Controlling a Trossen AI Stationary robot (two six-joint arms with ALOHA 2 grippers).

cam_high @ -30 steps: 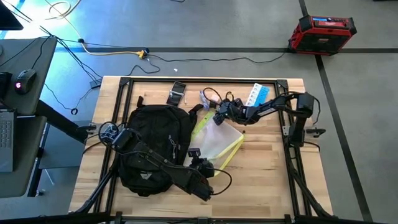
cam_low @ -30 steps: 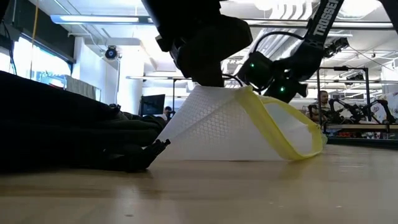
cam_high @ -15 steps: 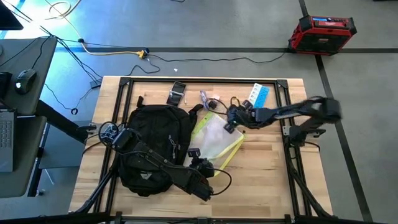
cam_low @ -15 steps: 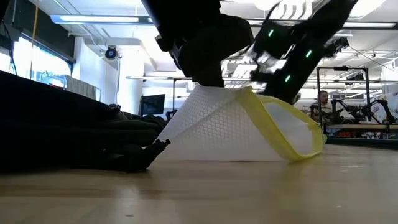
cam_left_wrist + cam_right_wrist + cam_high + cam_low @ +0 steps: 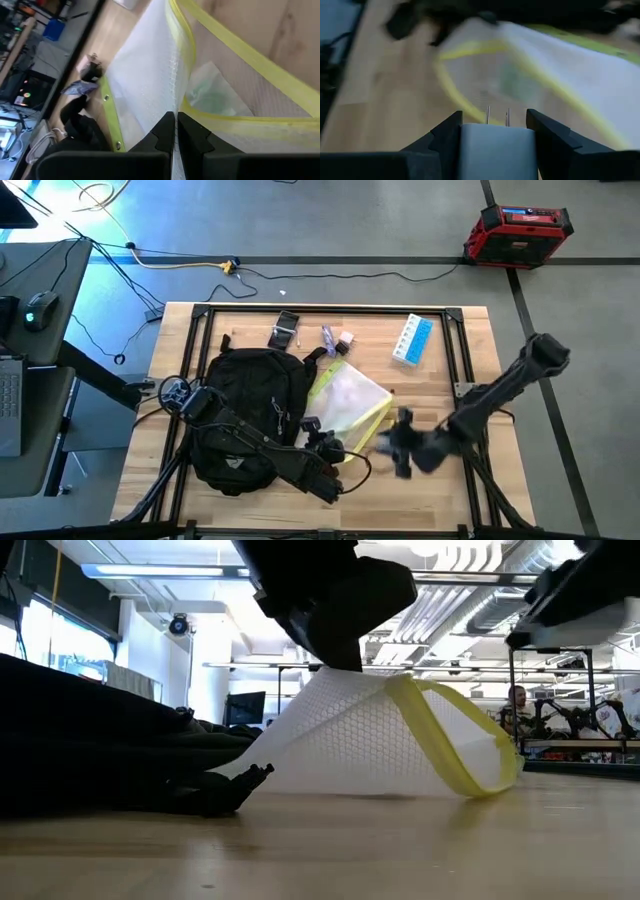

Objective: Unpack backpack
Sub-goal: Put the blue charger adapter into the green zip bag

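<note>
The backpack (image 5: 250,415), a large rounded bag of black fabric, lay on the left half of the wooden table (image 5: 440,495), under the left arm. A small white logo showed on its near end, and its straps trailed toward the far edge; in the low view it filled the left side as a low, dark, slumped mass (image 5: 90,755).

Beside it, touching its right flank, sat a translucent mesh pouch (image 5: 350,405) with neon-yellow trim. The left gripper (image 5: 175,131) was closed on the pouch's near edge, its fingers pinching the white mesh together so that the pouch rose tent-like from the table (image 5: 380,740). A pale greenish item showed faintly through the pouch wall; what it was could not be told.

The right gripper (image 5: 400,445) hovered over the near right part of the table, just beside the pouch's yellow edge. Its fingers were clamped on a white plug-in charger (image 5: 496,145) with two metal prongs pointing forward.

Along the far edge lay a blue pill organizer (image 5: 412,340), a small pink-and-white object (image 5: 346,339) and a black-and-white item (image 5: 284,333), all apart from the backpack.
</note>
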